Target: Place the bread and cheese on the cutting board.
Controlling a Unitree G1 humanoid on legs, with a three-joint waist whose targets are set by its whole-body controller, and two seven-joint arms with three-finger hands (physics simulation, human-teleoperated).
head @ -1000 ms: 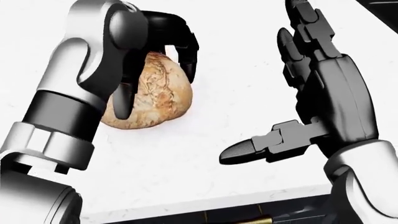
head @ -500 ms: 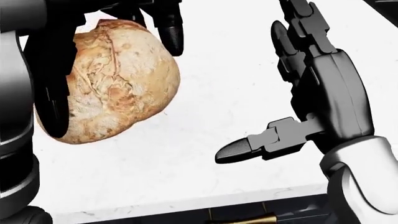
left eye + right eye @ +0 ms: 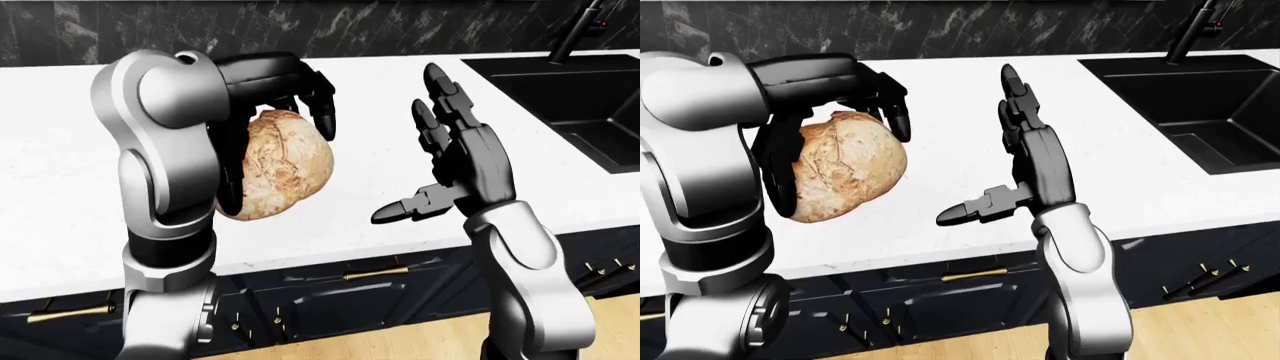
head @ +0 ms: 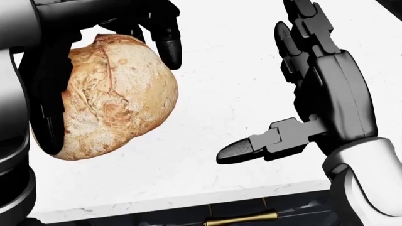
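Bright, even sim lighting, all views sharp, no blur or edge distortion. White counter (image 3: pixel 60 150) near blown out; faint soft shadow below left hand (image 3: pixel 270 97). Glossy highlights on silver arm shells above that hand; black sink (image 3: pixel 1200 97) dark, detail still readable.

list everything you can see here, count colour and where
bread: 1, golden-brown round loaf, held above the counter, left of the views
counter: 1, white, across the middle
sink: 1, black, set into the counter at right
faucet: 1, black, top right
cabinets: dark, brass handles, below the counter
floor: wood, bottom right
left hand: black fingers closed round the bread
right hand: black, open, empty, right of the bread
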